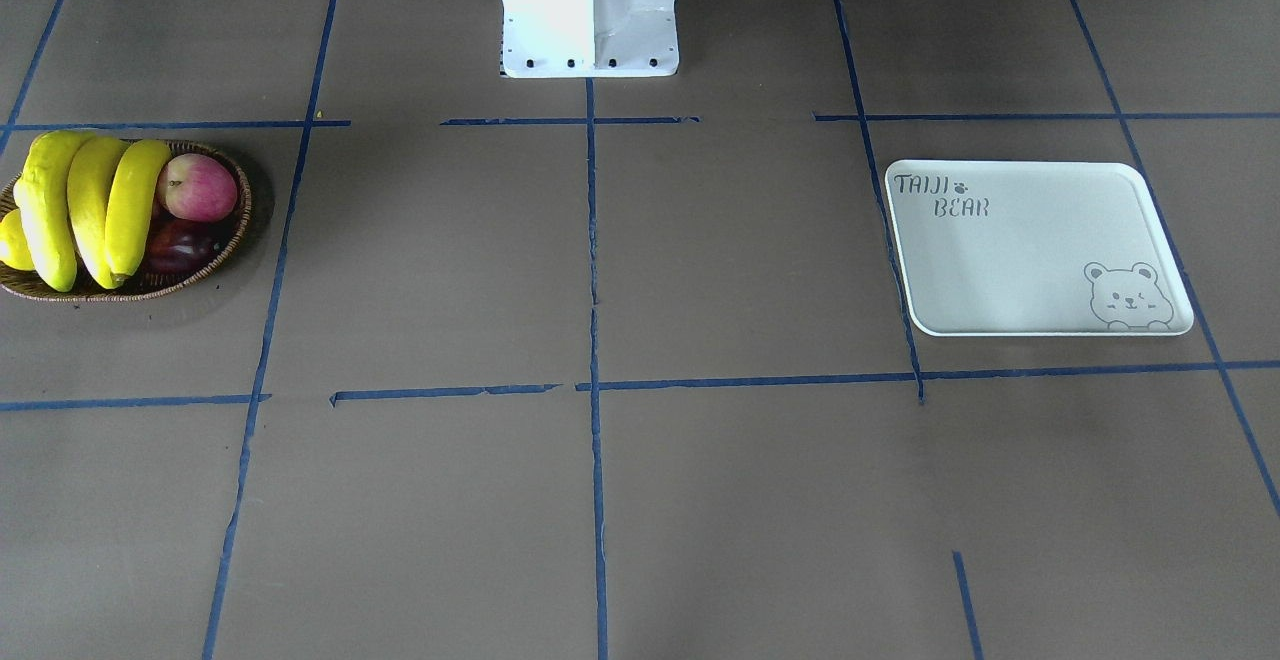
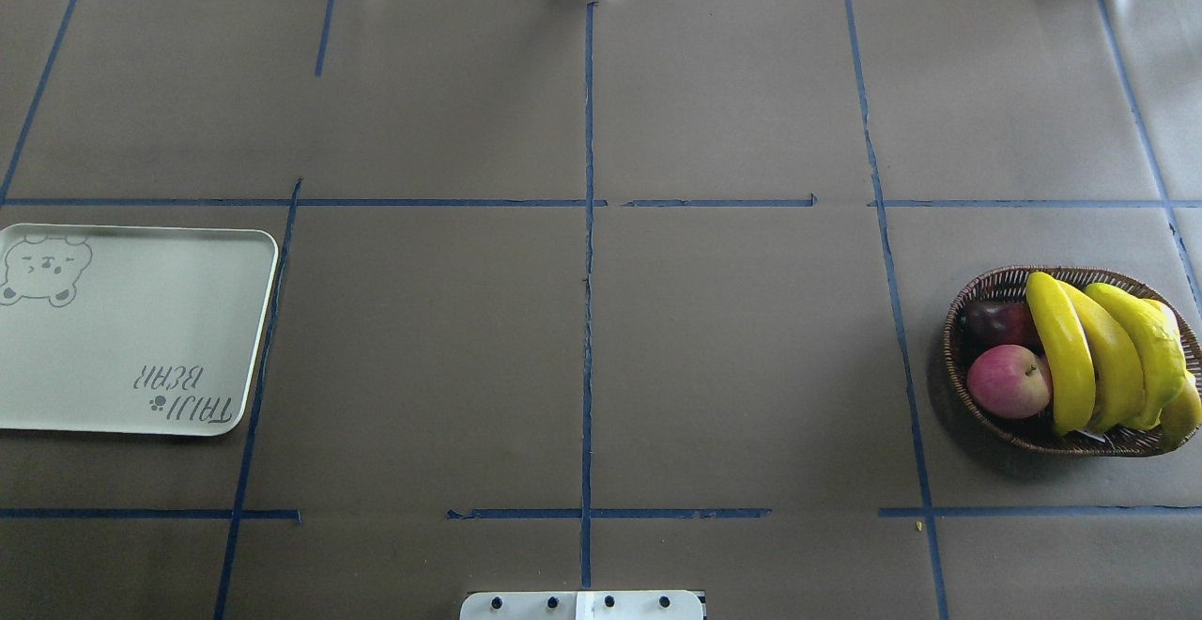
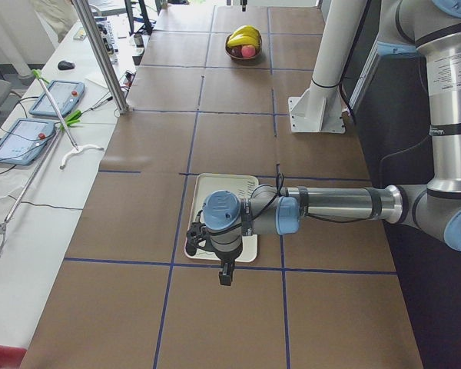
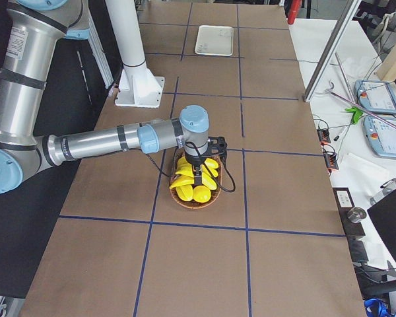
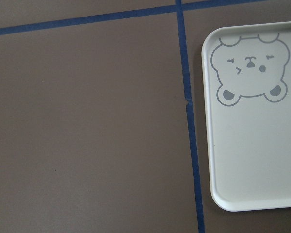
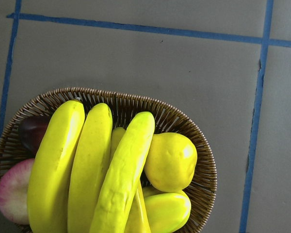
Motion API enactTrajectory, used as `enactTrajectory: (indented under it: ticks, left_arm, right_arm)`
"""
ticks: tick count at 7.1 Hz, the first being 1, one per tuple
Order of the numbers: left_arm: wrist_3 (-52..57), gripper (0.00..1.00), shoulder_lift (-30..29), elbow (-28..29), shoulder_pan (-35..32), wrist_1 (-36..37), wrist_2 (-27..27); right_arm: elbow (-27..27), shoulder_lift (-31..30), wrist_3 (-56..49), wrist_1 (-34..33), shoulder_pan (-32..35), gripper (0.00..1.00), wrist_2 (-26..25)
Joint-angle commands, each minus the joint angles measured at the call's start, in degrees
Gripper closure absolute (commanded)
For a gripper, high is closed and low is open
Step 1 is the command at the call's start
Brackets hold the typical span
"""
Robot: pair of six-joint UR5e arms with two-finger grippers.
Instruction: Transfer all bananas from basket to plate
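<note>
Left fingers near plate, right fingers above bananas, openness unclear

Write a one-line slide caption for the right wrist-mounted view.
Long bright-yellow bananas lie side by side in an oval brown wicker basket, a stubby yellow pear tucked beside them.

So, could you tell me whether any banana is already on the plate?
No, the plate holds nothing, and the bananas lie in the basket.

Illumination is even and diffuse; all views are sharp. The basket casts a soft shadow on the counter. The robot base is overexposed.
</note>
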Motion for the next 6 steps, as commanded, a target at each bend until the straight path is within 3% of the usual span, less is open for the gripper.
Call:
enactTrajectory:
  ticks: [1, 6]
  left_arm:
    - [0.0, 0.0, 0.05, 0.09, 0.0, 0.05, 0.0]
    - [0.0, 0.0, 0.05, 0.18, 0.09, -0.12, 0.0]
  right_arm:
    - [-0.06, -2.48, 11.31, 8.11, -7.86, 0.01, -6.25]
    - [-2.68, -1.34, 17.77, 8.82, -16.24, 0.05, -13.22]
